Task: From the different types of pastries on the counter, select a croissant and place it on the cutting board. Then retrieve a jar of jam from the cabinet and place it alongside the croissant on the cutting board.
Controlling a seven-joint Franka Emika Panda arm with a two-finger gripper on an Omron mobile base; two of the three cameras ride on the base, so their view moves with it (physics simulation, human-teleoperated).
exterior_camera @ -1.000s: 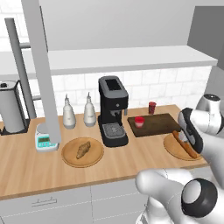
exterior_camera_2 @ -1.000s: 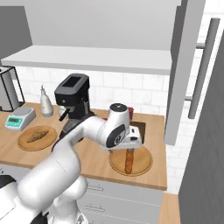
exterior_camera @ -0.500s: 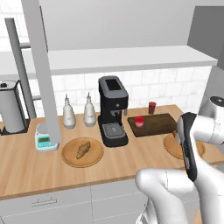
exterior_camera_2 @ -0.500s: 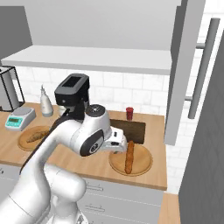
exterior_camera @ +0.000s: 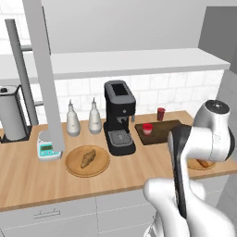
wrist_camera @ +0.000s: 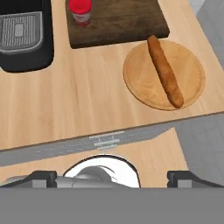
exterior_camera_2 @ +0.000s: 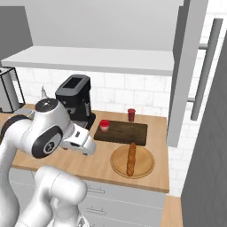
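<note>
Croissant (exterior_camera: 87, 158) lay on a round light-wood plate (exterior_camera: 72, 167) on the counter (exterior_camera: 28, 178), left of the black coffee machine (exterior_camera: 119, 116), well apart from the cutting board (exterior_camera: 159, 132); so the first step looked not yet done, and I judged the arm to be in the approach for the pastry pick. Gripper (wrist_camera: 112, 178) hung over the counter's front edge with its fingers spread wide and nothing between them; in the hand view the two dark fingertips (wrist_camera: 41, 179) stood far apart at the bottom, looking down on the baguette-like stick (wrist_camera: 164, 71) on the second round plate (wrist_camera: 192, 65); that stick was the wrong pastry. Cutting board sat behind that plate, just beside the coffee machine; a small red jar (exterior_camera_2: 104, 126) with a pale band stood on the board's left end, and a darker red cylinder (exterior_camera_2: 131, 115) stood on the counter just behind it. Next move, as I judged it, called for swinging the hand left past the coffee machine, lowering over the croissant and closing on its middle; the pastry was small and lumpy, so a centred grip would matter.
</note>
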